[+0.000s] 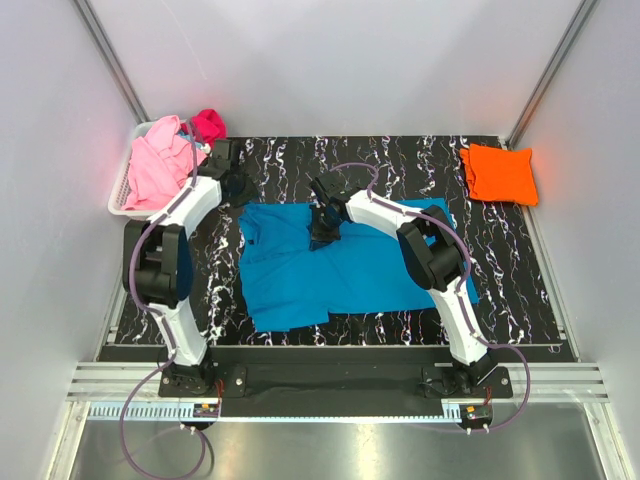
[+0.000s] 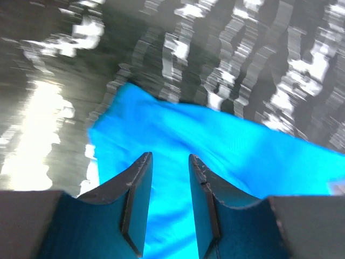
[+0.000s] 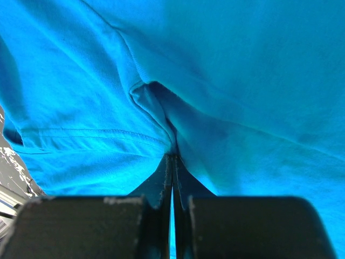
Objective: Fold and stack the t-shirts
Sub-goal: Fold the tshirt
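Note:
A turquoise-blue t-shirt [image 1: 330, 270] lies spread on the marbled mat in the middle. My right gripper [image 1: 325, 228] is shut on a pinched fold of it near its upper middle; the right wrist view shows the closed fingertips [image 3: 172, 157] gripping the blue cloth [image 3: 242, 81]. My left gripper [image 1: 236, 183] is open and empty just beyond the shirt's far left corner; in the left wrist view it [image 2: 168, 159] hovers over that corner [image 2: 215, 140]. A folded orange t-shirt [image 1: 497, 172] lies at the back right. A light pink t-shirt [image 1: 155, 170] and a magenta one [image 1: 208, 124] sit in the basket.
A white slatted basket [image 1: 118, 200] stands at the back left edge of the black marbled mat [image 1: 500, 280]. Grey walls close in the left, right and back sides. A metal rail runs along the near edge by the arm bases.

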